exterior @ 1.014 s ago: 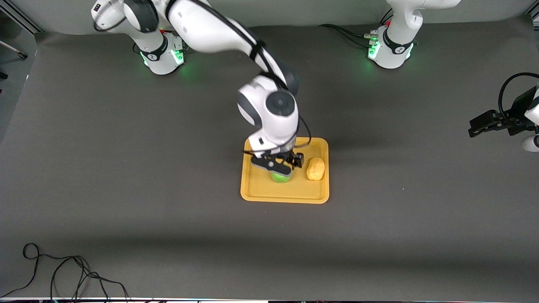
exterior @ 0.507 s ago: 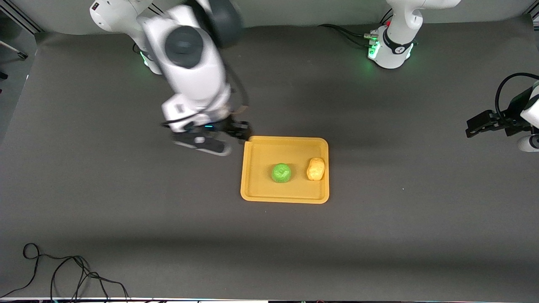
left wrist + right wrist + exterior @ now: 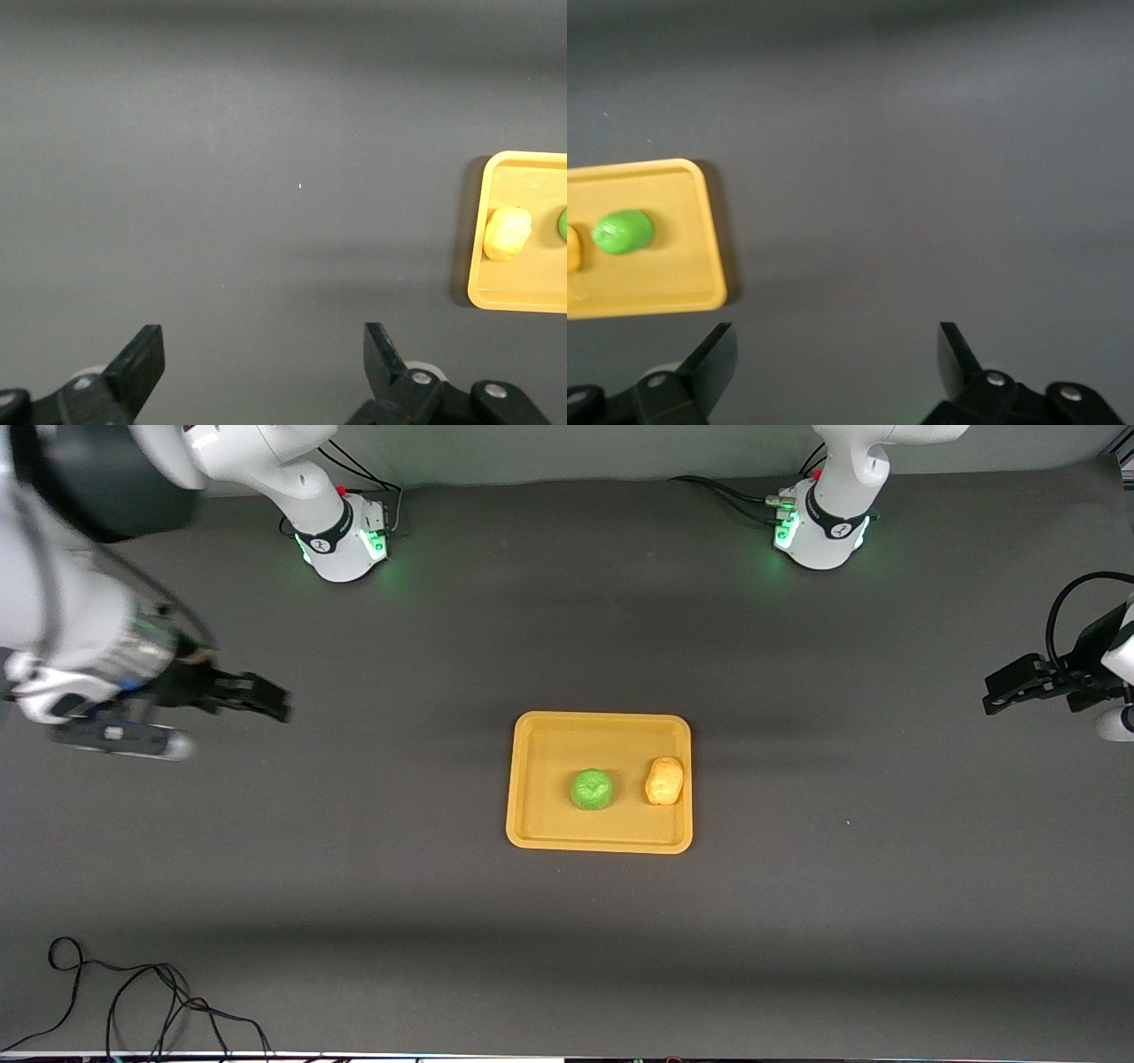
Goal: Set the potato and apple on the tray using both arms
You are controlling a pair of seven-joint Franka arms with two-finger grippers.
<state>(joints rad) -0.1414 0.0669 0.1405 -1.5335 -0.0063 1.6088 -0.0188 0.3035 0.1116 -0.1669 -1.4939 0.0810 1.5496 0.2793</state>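
**A:** What did you have on the front view?

**B:** I saw the flat rectangular yellow-orange plastic tray (image 3: 601, 782) with its low raised rim sitting mid-table, long sides running between the two arms' ends. The small bright green wrinkled apple (image 3: 592, 789) lay near its middle. The lumpy yellow-tan oval potato (image 3: 664, 780) lay beside it toward the left arm's end, close to that rim, its long axis roughly crosswise to the tray's length. The two did not touch. Dark grey table mat (image 3: 354, 868) lay bare all round the tray.

**A:** And the grippers?

**B:** The right gripper (image 3: 257, 695) hung over the mat at the right arm's end, well apart from the tray. It was blurred and its arm was cut by the frame edge. The left gripper (image 3: 1005, 691) waited at the other end, partly cut off too. A black cable (image 3: 133, 1001) curled at the near corner.

**A:** Left wrist view?

**B:** I had both black fingers (image 3: 137, 363) spread wide with only mat between them, holding nothing. The tray's end showed at the frame edge; the potato was whole, the apple mostly cut off.

**A:** Right wrist view?

**B:** Same there: fingers (image 3: 713, 359) splayed apart, empty. The tray was cropped, the apple fully in sight, the potato only a sliver at the border.
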